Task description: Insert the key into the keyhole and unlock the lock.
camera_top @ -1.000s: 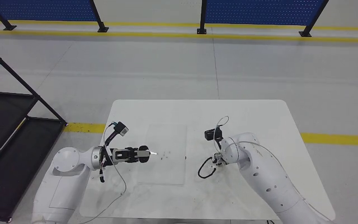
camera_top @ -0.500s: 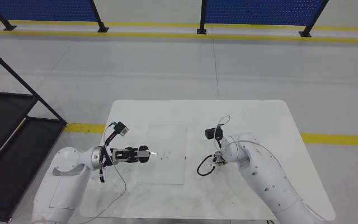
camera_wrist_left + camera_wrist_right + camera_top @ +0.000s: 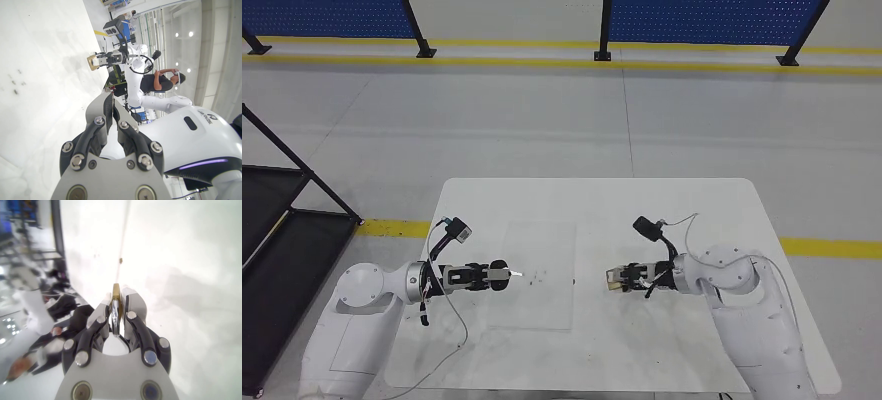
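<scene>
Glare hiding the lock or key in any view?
Top view: even light, lock and key both visible. Right wrist view: table washes out white behind the lock, highlights on its shackle. Left wrist view: bright ceiling lamps behind, lock unaffected.

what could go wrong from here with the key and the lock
1. The left pincer pinches the thin key between flat pads; pressing against the lock may twist or slip it.
2. The right pincer holds the lock across a gap from the key; a small misalignment could make insertion fail.
</scene>
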### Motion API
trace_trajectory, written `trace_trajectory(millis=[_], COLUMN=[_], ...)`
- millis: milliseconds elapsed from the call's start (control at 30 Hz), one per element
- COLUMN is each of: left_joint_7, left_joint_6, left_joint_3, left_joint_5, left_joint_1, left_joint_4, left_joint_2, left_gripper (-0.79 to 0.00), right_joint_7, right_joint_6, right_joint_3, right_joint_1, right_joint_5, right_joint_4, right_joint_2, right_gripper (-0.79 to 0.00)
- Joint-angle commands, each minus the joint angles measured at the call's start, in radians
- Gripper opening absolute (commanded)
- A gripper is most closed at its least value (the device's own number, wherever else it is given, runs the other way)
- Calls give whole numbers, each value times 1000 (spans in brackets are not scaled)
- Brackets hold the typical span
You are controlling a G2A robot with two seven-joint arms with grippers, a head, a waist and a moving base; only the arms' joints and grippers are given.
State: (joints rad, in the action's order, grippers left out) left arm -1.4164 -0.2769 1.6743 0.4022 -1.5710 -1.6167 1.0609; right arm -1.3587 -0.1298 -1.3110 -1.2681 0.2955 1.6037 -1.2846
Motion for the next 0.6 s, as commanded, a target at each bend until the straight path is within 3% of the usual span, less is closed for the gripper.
trace_trajectory(millis=[0,267,567], left_joint_7=[0,0,0], left_joint_6=[0,0,0], left_joint_3=[0,0,0], left_joint_5=[0,0,0], left_joint_1=[0,0,0], left_joint_4=[0,0,0], left_joint_2=[0,0,0], left_gripper=[-785,-785,-785], right_joint_7=[1,-12,-7], right_joint_6=[52,176,180], right_joint_3=[-17,-30,-30], right_joint_1=[-12,-32,-30], right_joint_5=[-140,-476,-492], right_joint_4=[-34,-147,-165], right_joint_2=[0,-3,-3], right_gripper=[-785,-785,-785])
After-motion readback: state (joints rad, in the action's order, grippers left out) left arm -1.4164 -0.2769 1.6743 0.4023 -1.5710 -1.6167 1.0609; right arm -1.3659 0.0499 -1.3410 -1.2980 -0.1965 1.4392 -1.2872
